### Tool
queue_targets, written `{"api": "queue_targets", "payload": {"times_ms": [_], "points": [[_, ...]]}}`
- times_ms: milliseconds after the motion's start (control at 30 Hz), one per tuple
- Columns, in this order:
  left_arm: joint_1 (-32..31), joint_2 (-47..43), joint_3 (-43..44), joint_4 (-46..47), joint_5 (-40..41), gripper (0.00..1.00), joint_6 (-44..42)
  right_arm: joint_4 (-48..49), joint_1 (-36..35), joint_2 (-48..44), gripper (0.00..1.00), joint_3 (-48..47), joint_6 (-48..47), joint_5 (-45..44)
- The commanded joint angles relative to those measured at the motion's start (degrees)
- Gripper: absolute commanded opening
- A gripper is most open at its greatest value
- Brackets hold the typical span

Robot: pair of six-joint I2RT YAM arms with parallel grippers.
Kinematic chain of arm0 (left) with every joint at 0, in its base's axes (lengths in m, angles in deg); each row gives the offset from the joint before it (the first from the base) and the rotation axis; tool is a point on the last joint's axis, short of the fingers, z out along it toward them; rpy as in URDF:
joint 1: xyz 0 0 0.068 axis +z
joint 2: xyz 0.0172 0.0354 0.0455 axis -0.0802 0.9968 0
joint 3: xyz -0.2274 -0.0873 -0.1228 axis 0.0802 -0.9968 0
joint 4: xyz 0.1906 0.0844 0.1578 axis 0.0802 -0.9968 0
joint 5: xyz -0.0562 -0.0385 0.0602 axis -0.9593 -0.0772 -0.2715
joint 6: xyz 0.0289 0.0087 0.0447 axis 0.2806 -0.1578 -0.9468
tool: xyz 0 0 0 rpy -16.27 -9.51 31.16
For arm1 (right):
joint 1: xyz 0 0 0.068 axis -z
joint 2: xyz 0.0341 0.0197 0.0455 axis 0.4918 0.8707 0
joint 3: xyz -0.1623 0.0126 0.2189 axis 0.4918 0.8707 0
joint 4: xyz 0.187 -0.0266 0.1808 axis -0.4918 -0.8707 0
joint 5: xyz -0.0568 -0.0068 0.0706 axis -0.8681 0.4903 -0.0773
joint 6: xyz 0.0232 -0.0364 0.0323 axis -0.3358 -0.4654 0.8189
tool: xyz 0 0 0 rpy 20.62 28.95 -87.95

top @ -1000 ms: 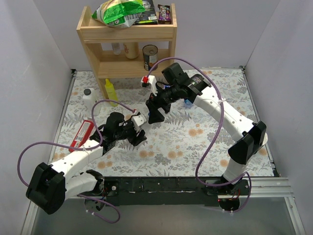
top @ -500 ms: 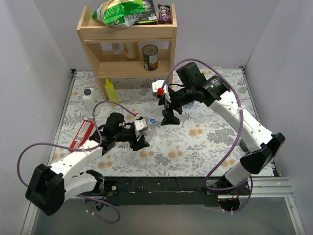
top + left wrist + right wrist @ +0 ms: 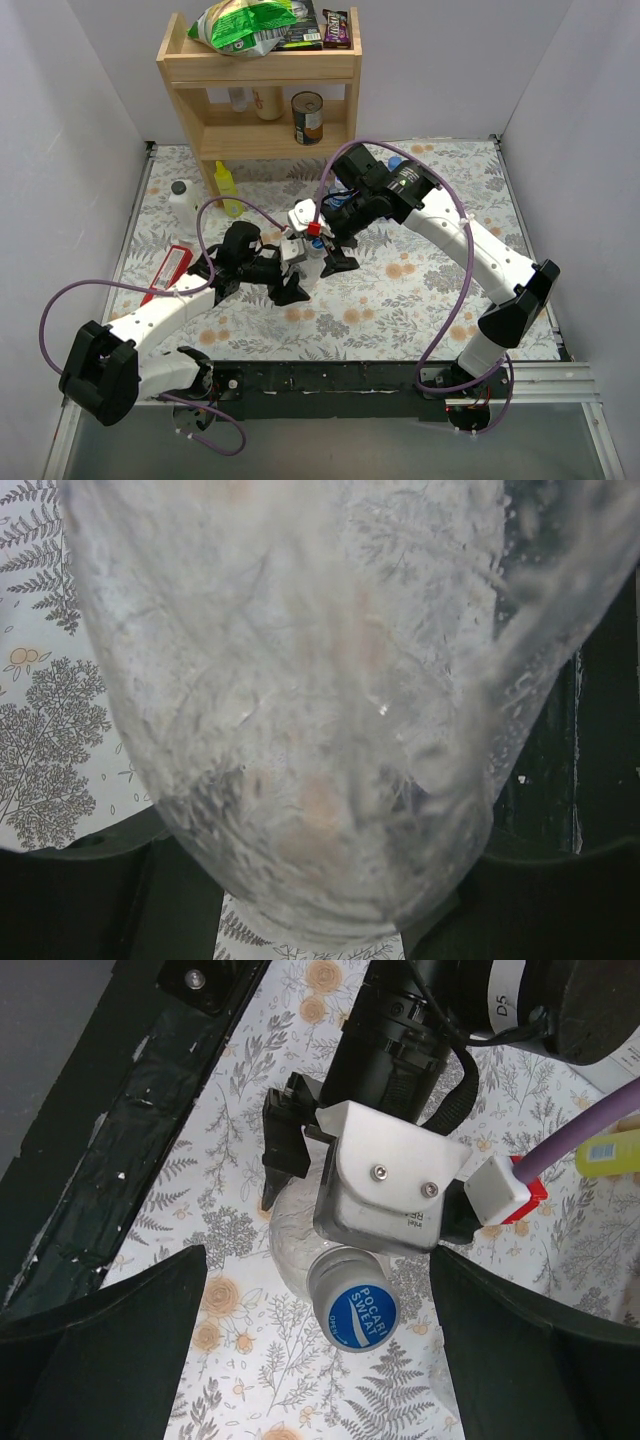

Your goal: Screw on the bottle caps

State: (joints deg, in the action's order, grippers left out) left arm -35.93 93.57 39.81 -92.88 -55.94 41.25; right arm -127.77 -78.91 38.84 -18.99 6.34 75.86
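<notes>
Two hands meet at one bottle. My left gripper (image 3: 325,1235) is closed on the body of the clear bottle (image 3: 300,730). In the left wrist view the plastic fills almost everything between my fingers. I cannot tell if the foot of the bottle rests on the table (image 3: 420,290) or hangs a little above it.

My right gripper (image 3: 335,255) is fully open and holds nothing. It hangs over the bottle, near the middle of the table, with one finger on each side.

The blue cap (image 3: 352,1305) sits on the neck, its printed top facing my right wrist camera. So the long axis of the bottle points nearly straight up at my right hand, leaning a little: the cap lies slightly toward my right finger, not exactly midway, and the body runs away under it toward the left gripper.

I judge the cap is placed but I cannot see if the thread has caught. The next move, I think, asks my right hand to centre over the cap, come down along that axis, close and turn.
</notes>
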Motion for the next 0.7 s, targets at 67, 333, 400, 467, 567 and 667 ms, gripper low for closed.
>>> {"api": "queue_targets", "payload": {"times_ms": [67,333,400,467,567,667], "points": [[0.4,-0.3,2.7,1.1,-2.0,0.00,3.8,-2.8,-0.8,-0.7,0.98,-0.6,-3.5,-2.1],[2.4,-0.7,2.0,3.1,-2.5,0.00,8.1,-1.7,-0.9,-1.4,0.98,0.6,0.8,-5.6],[3.1,-1.1,1.6,4.0,-2.8,0.00,9.2,-1.6,-1.1,-1.4,0.98,1.0,1.6,-6.1],[3.6,-1.3,1.5,4.7,-2.8,0.00,9.6,-1.6,-1.1,-1.4,0.98,1.7,2.9,-7.0],[4.3,-1.8,1.3,5.7,-2.8,0.00,10.0,-1.3,-1.1,-1.3,0.98,2.5,5.1,-8.4],[4.7,-1.9,1.2,6.0,-2.8,0.00,10.0,-1.2,-1.1,-1.2,0.98,2.8,6.7,-8.5]]}}
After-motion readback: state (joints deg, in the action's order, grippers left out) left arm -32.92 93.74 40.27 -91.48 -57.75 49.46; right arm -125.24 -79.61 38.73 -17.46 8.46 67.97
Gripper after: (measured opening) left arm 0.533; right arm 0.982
